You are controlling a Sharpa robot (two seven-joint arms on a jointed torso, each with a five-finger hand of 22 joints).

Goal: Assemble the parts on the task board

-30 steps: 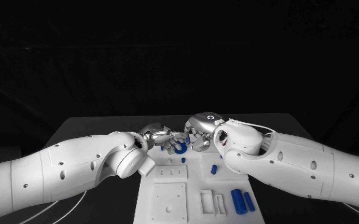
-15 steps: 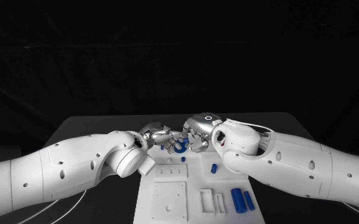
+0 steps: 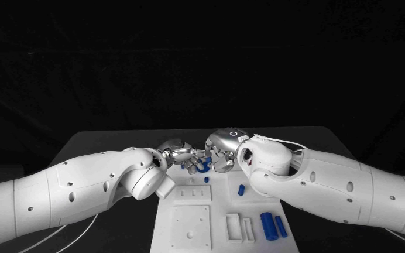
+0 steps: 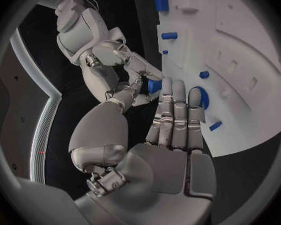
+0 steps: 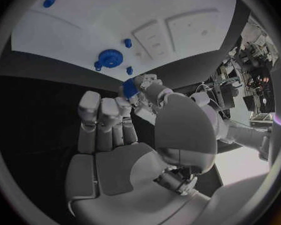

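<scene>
left hand (image 4: 172, 130): your fingers lie straight, holding nothing
right hand (image 5: 115, 135): you're pinching a small blue part (image 5: 130, 87) at your fingertips
part: just off the task board (image 5: 178, 15) edge, near the blue gear (image 5: 108, 58)

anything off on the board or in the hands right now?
Nothing stands out. The right hand pinches a small blue part above the task board; the left hand is close by. The blue gear sits flat on the board.

arms: glossy white shells, small dark screw holes (rounded segments)
left hand (image 3: 179, 153): silver, jointed
right hand (image 3: 221, 147): silver, jointed
</scene>
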